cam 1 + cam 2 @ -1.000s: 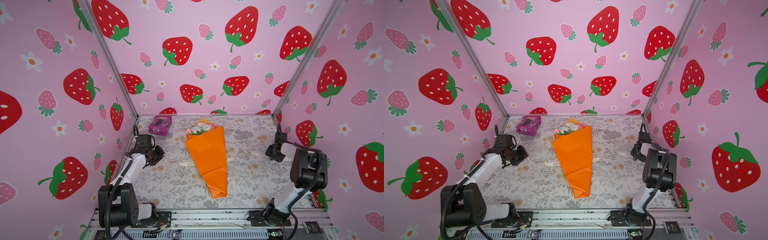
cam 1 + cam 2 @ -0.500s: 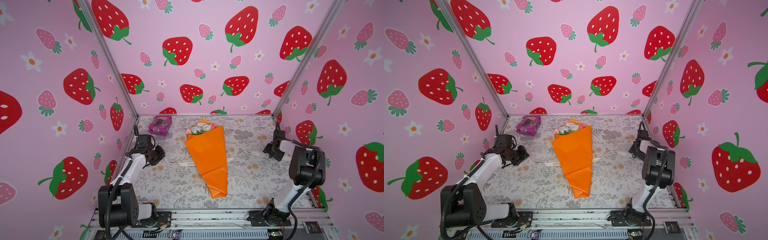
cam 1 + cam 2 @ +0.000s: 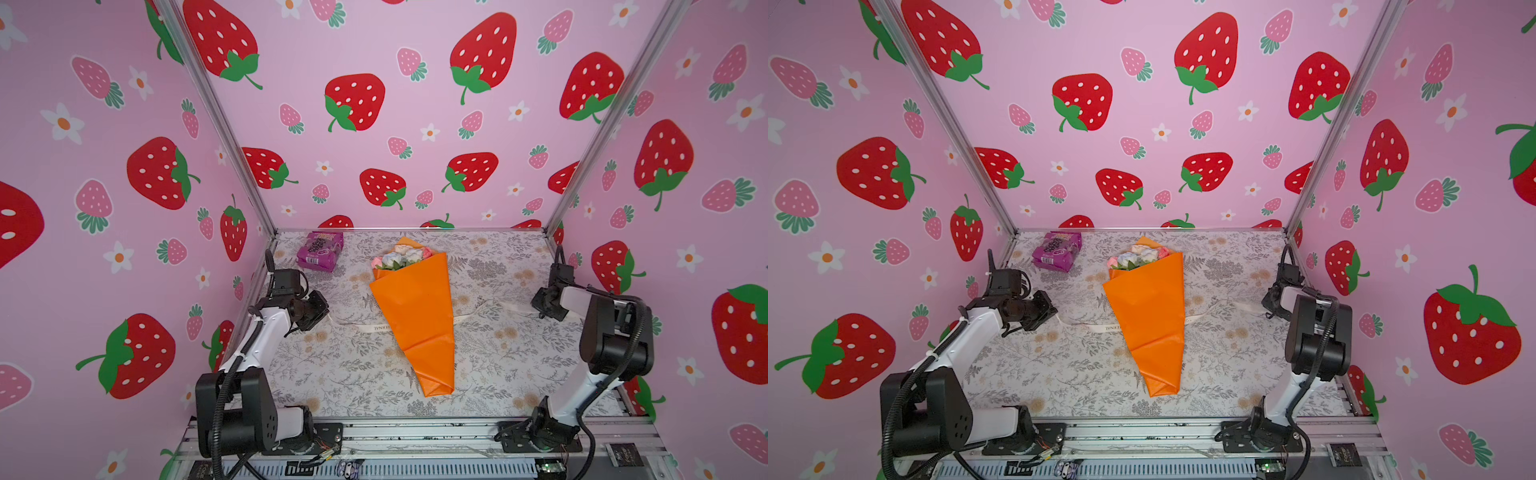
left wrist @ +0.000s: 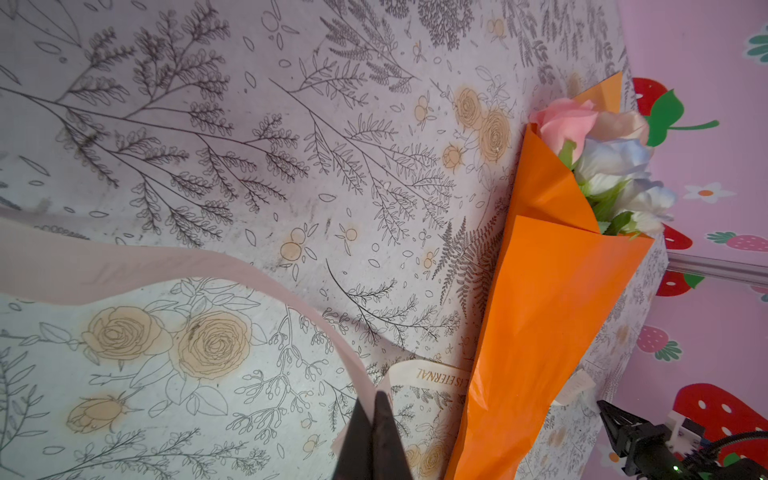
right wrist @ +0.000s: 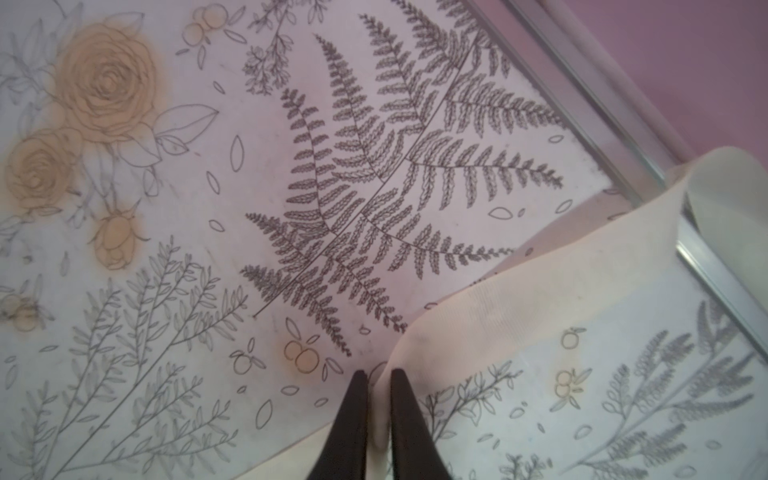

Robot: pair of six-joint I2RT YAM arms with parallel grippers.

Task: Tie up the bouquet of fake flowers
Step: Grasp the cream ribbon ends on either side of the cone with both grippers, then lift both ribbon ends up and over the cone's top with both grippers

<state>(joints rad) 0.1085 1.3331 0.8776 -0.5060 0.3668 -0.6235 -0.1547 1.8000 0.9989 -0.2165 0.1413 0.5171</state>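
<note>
Closing is nearly completed by the right gripper (image 5: 379,374). Its jaws stood apart a moment ago and are now drawn in to a narrow slit. The ribbon (image 5: 540,282) lies between them near its end, to the right of the bouquet (image 3: 415,316). The left gripper (image 4: 372,401) is fully shut, as before, with the other ribbon end clamped at its tips, to the left of the bouquet.

The bouquet has not been moved. It lies flat at the middle of the table (image 3: 498,374), narrow tip pointing toward the robot. The ribbon is passed beneath its middle and emerges on either side.

With one end held and the other about to be, the grasping step can be judged nearly done, though nothing has yet been crossed or knotted. Next, the ends would have to be lifted and brought over the orange paper toward each other. Slack is seen on both sides, so the ribbon could slide under the bouquet, or the light paper could be dragged, if one side is pulled harder. The packet (image 3: 320,250), behind and left of the bouquet, is not involved.
</note>
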